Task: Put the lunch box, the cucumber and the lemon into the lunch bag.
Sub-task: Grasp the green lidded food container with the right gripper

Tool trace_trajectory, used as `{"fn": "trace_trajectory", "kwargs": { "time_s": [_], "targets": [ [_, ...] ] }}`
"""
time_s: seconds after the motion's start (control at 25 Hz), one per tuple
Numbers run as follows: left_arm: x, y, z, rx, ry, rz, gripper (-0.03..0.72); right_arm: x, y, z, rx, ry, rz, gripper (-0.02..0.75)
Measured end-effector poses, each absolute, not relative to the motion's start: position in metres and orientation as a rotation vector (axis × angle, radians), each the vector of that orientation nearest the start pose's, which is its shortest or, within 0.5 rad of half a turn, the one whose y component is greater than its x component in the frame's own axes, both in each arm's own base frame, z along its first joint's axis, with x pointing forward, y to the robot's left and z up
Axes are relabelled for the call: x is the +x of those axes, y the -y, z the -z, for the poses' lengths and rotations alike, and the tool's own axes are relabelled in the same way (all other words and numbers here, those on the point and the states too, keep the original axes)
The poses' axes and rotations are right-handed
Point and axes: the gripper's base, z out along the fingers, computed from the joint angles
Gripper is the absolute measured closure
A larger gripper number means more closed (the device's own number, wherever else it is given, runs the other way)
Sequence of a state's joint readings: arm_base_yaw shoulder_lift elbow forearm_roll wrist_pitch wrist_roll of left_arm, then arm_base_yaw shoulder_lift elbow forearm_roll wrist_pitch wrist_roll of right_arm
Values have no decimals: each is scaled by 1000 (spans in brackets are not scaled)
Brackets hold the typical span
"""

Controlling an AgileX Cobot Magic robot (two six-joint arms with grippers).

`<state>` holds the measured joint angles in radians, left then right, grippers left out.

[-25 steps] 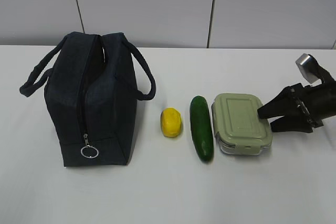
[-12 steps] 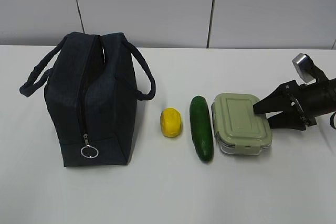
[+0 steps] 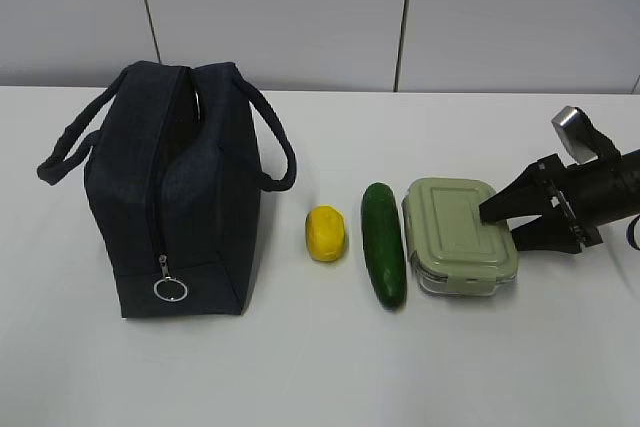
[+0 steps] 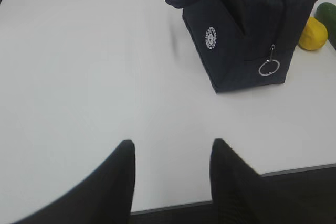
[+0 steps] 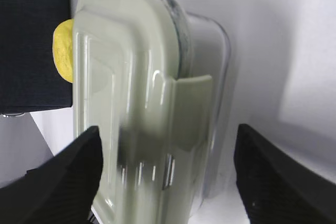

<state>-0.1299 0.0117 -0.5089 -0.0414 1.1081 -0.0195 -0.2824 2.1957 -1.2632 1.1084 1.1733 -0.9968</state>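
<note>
The lunch box (image 3: 458, 235) with its sage-green lid lies flat on the white table, right of the dark green cucumber (image 3: 383, 244) and the yellow lemon (image 3: 326, 233). The navy lunch bag (image 3: 175, 192) stands at the left with its top zipper parted. My right gripper (image 3: 500, 225) is open and straddles the lunch box's right end, one finger over the lid and one on the table side. In the right wrist view the lunch box (image 5: 136, 93) fills the gap of that gripper (image 5: 168, 145) without being clamped. My left gripper (image 4: 173, 145) hangs open and empty over the table's near edge, well short of the lunch bag (image 4: 241, 30).
The zipper's silver ring pull (image 3: 171, 290) hangs low on the bag's near end, and its two loop handles stick out to either side. The table's front edge (image 4: 294, 170) runs just under the left gripper. A grey panelled wall stands behind the table.
My right gripper has slid left along the table so that its open fingers now reach over the lunch box's right end. Nothing else has moved.
</note>
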Motion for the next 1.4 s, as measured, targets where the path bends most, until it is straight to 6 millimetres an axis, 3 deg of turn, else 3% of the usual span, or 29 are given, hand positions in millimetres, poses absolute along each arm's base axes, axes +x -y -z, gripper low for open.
{"fn": "trace_trajectory", "kwargs": {
  "time_s": [0.44, 0.76, 1.4],
  "targets": [
    [-7, 3, -276, 119, -2094, 140, 367, 381, 32, -106, 9, -2601, -1352, 241],
    [-7, 3, -276, 119, -2094, 140, 367, 382, 16, -106, -57, -2612, -1361, 244],
    [-7, 3, -276, 119, -2094, 140, 367, 383, 14, -98, -46, -2618, -1379, 244]
  ]
}}
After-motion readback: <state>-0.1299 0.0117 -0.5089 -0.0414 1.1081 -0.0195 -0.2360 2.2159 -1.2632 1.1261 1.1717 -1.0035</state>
